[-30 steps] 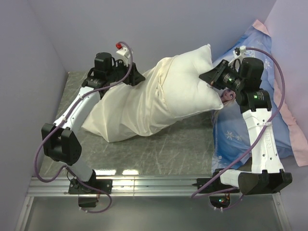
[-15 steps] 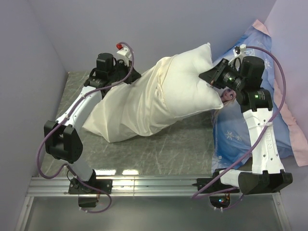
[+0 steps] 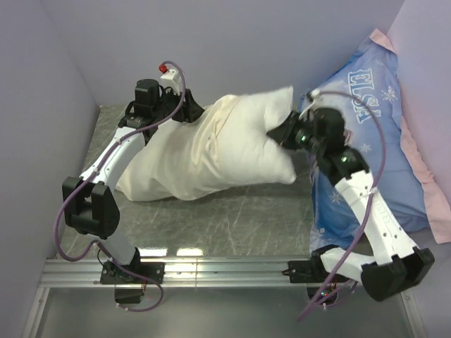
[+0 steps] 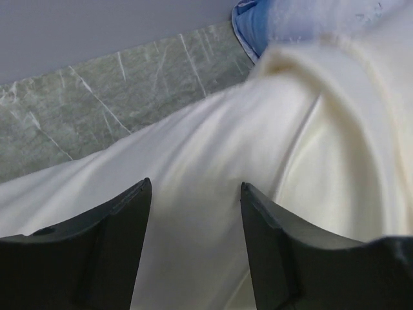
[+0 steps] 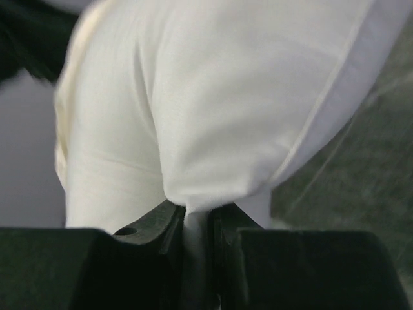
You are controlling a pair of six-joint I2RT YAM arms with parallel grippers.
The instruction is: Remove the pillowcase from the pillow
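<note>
Tabletop, perhaps marble; lilac walls

White-shelled left arm and right arm, black joint housings, looping purple cables; matte black pincer fingers (a red cap tops the left wrist).

One readable word was logged: "ELSA", in pale outlined capitals, printed on the blue pillow at the 2 o'clock side of the table in the top view. The lettering ran slantwise, at about 2 o'clock from the right tool. Both wrist views carried no legible writing.
</note>
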